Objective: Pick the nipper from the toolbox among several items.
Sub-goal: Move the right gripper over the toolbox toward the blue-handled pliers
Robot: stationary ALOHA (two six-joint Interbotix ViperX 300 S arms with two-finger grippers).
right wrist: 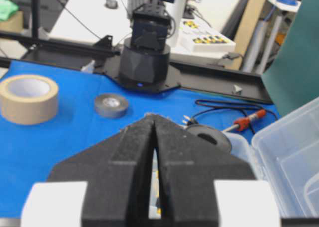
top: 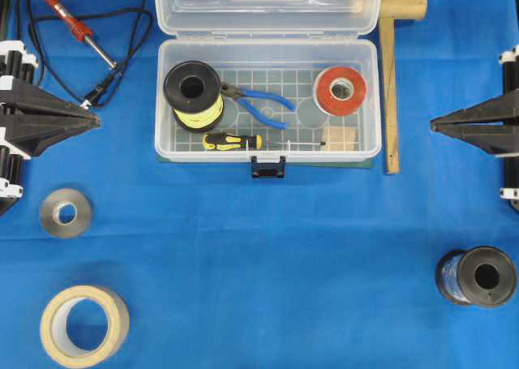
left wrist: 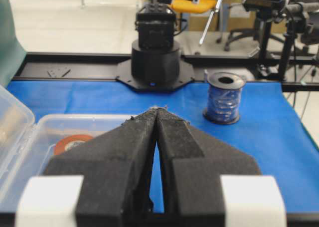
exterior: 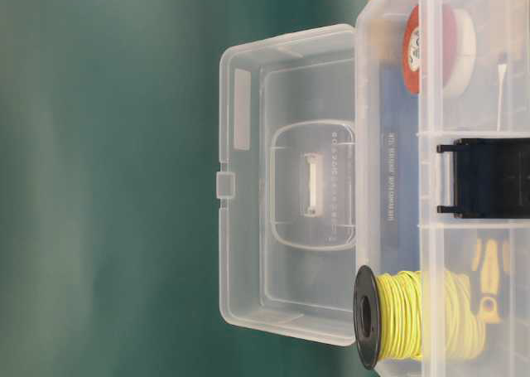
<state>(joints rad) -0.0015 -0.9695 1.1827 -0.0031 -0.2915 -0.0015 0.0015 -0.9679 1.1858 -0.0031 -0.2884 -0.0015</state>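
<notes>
The nipper (top: 261, 103), with blue handles and dark jaws, lies inside the open clear toolbox (top: 165, 101), between a yellow wire spool (top: 193, 95) and a red tape roll (top: 340, 92). A yellow-and-black screwdriver (top: 233, 141) lies in front of it. My left gripper (top: 96, 121) is shut and empty at the left edge, left of the box. My right gripper (top: 434, 126) is shut and empty at the right edge. In the left wrist view the gripper (left wrist: 157, 110) points over the toolbox (left wrist: 20, 137). In the right wrist view the gripper (right wrist: 154, 118) points across the table.
A soldering iron (top: 77, 28) with its cord lies at back left. A grey tape roll (top: 66, 213) and a beige tape roll (top: 83, 325) lie at front left. A blue wire spool (top: 477, 276) stands at front right. A wooden mallet (top: 394, 69) lies right of the box.
</notes>
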